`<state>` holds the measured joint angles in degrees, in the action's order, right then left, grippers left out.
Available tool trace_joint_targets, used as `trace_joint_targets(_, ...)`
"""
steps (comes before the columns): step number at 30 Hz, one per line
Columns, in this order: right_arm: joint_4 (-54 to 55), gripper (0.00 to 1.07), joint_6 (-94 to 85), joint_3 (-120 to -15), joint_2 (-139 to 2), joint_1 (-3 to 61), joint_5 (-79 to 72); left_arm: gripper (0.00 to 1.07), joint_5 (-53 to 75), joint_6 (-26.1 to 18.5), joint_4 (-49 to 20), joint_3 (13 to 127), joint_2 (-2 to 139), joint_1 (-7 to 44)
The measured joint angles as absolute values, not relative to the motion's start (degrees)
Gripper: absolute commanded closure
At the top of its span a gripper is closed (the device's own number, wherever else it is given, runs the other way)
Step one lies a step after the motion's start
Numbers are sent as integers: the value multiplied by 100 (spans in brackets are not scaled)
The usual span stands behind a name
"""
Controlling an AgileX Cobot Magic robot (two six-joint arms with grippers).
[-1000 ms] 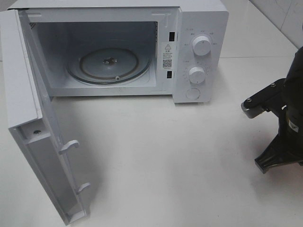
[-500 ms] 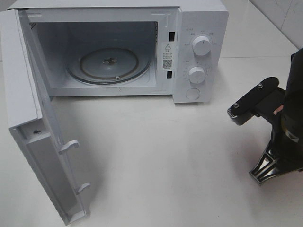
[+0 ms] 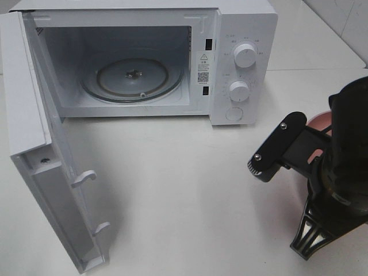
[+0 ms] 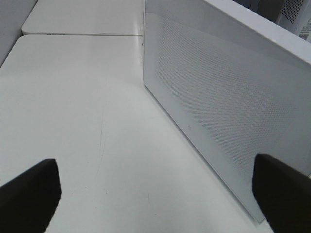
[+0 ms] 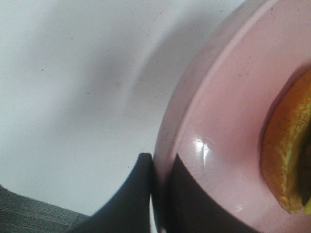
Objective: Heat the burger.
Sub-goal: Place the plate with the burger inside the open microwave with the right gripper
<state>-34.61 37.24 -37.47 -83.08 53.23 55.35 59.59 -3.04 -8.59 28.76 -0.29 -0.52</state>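
From high up, the black right arm [image 3: 345, 167] has swung in from the right edge to the lower right, and a pink round plate [image 3: 319, 122] now shows under it. The white microwave oven [image 3: 241, 34] at upper left has its door [image 3: 34, 144] wide open, so loading looks next. The white desk [image 3: 190, 190] is smooth.

Left wrist: the left pincer [image 4: 155, 194] gapes, holding nothing.

Right wrist: the right pincer [image 5: 160, 179] clamps the plate's rim. The golden-bunned round burger [image 5: 286, 160] sits on the plate, far right.
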Motion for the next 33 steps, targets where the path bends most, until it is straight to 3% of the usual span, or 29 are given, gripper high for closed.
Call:
trace_joint_targets(23, -3753, 107, 3243, -3747, -8308, 7139, 5701, 7, 5959, -304, -859, 2876, -29, -52)
trace_joint_targets(33, -3764, 107, 2681, -3747, -8308, 7202, 5621, 7, 5959, -304, -859, 2876, -29, -52)
